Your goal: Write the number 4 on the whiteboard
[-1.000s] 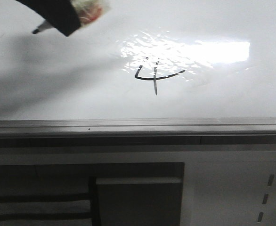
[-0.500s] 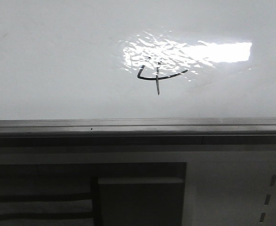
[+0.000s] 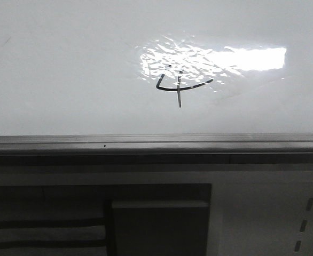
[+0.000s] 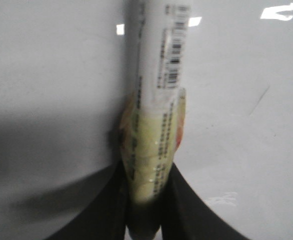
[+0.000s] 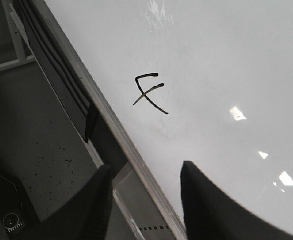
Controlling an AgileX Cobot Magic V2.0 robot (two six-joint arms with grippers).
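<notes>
The number 4 (image 3: 179,85) stands in thin dark strokes on the whiteboard (image 3: 65,80), just below a bright glare patch. It also shows in the right wrist view (image 5: 149,93). My left gripper (image 4: 147,200) is shut on a white marker (image 4: 159,75) wrapped in yellowish tape, held over the board; the marker's tip is out of view. My right gripper (image 5: 145,172) is open and empty over the board's grey frame edge (image 5: 111,125). Neither gripper shows in the front view.
A grey metal frame (image 3: 156,143) runs along the board's near edge. Below it are a white perforated panel with slots (image 3: 306,224) and a dark recess (image 3: 156,224). Dark cables (image 5: 56,65) run beside the frame.
The left gripper with the marker, at the front view's top left earlier, has left that view. Its shadow on the board is gone. The 4 is unchanged.
</notes>
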